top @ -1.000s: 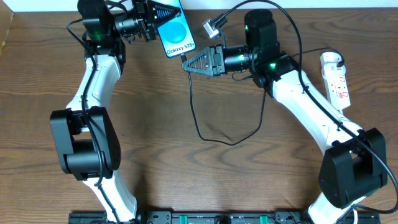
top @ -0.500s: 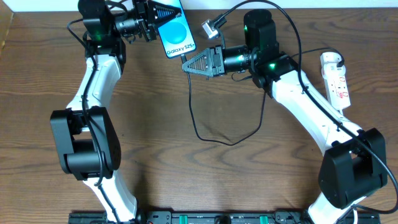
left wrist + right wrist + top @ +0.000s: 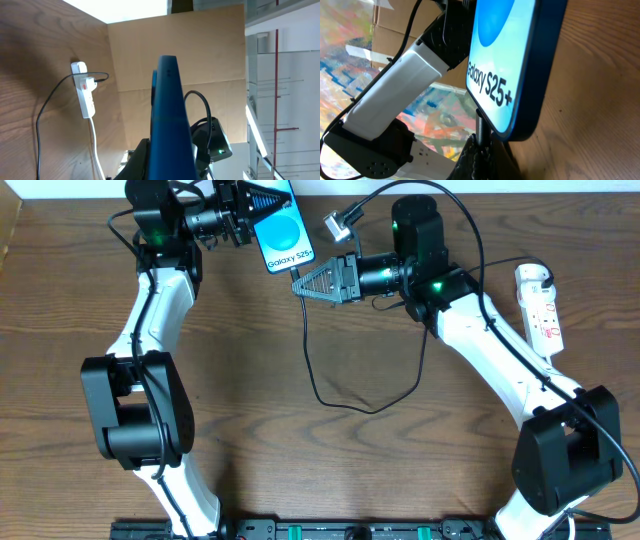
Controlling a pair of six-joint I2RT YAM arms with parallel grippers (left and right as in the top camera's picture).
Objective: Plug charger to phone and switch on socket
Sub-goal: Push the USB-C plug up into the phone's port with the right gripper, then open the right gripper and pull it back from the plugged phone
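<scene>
Overhead shot: phone (image 3: 283, 232) and charger (image 3: 312, 370) tip nose to nose
Left gripper (image 3: 268, 202) is clamped on the phone's top end, right gripper (image 3: 300, 283) pinches the cable tip right at its bottom edge. Socket (image 3: 540, 305) sits well apart, far right.

brown wooden table (image 3: 250, 450), cardboard panel (image 3: 200, 55) at its edge

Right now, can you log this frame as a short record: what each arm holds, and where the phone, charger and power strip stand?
left fingers: shut on phone, face up, far side of table
right fingers: shut on charger cable near its tip, beside phone's lower edge
connection: seated or not, cannot tell
power strip: table's right side, cable's plug in it
switch: position unreadable
</scene>
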